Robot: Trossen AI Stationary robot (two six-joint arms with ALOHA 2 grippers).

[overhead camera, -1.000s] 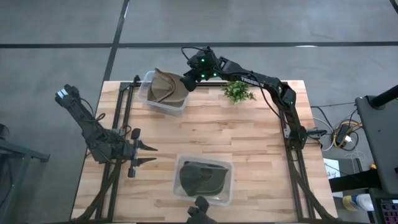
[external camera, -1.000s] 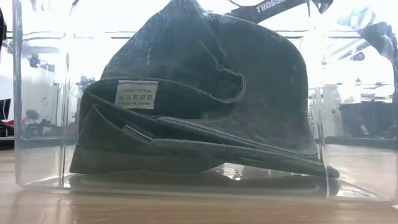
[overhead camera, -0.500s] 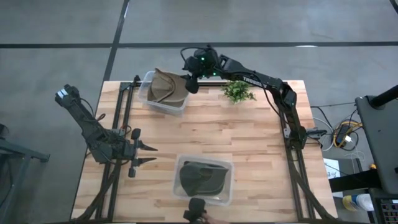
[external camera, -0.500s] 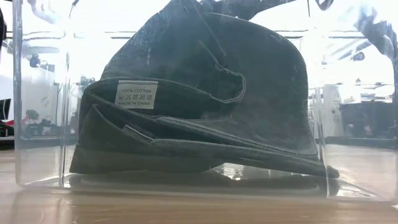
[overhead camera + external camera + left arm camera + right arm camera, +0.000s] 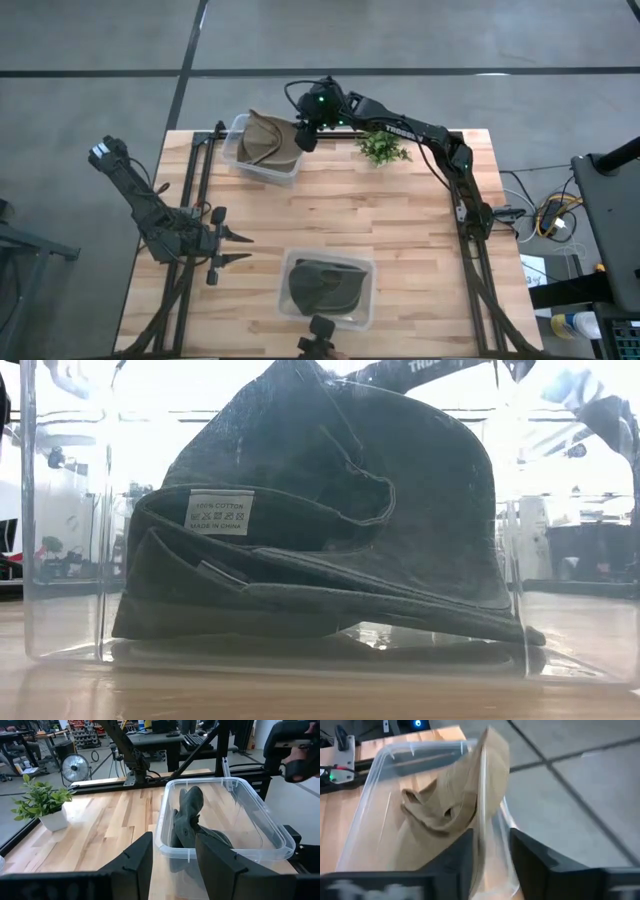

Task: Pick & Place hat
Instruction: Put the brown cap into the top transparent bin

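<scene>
A tan hat (image 5: 264,140) lies crumpled in a clear bin (image 5: 236,125) at the table's far left. One edge of its brim (image 5: 485,795) rises above the bin's right wall. My right gripper (image 5: 305,136) hangs open over that wall, and in the right wrist view (image 5: 492,857) its fingers stand on either side of the raised brim. A dark green hat (image 5: 325,286) (image 5: 320,530) lies folded in a second clear bin (image 5: 370,270) at the near edge. My left gripper (image 5: 236,249) (image 5: 172,865) waits open at the table's left, pointing toward that bin. My right gripper comes down slanting from the table's right, with one finger (image 5: 462,855) on each side of the tan hat's raised brim edge (image 5: 483,827) and the bin wall. I cannot tell whether the fingers touch the brim.
A small potted plant (image 5: 382,148) stands just right of the right arm's wrist at the far edge. A person's hand (image 5: 300,760) holds a dark device on the near side of the near bin. Bare wooden table (image 5: 400,220) lies between the two bins.
My right gripper has shifted slightly toward the table's left, over the right wall of the tan hat's bin, and the wrist has turned a little. Neither hat has moved.
</scene>
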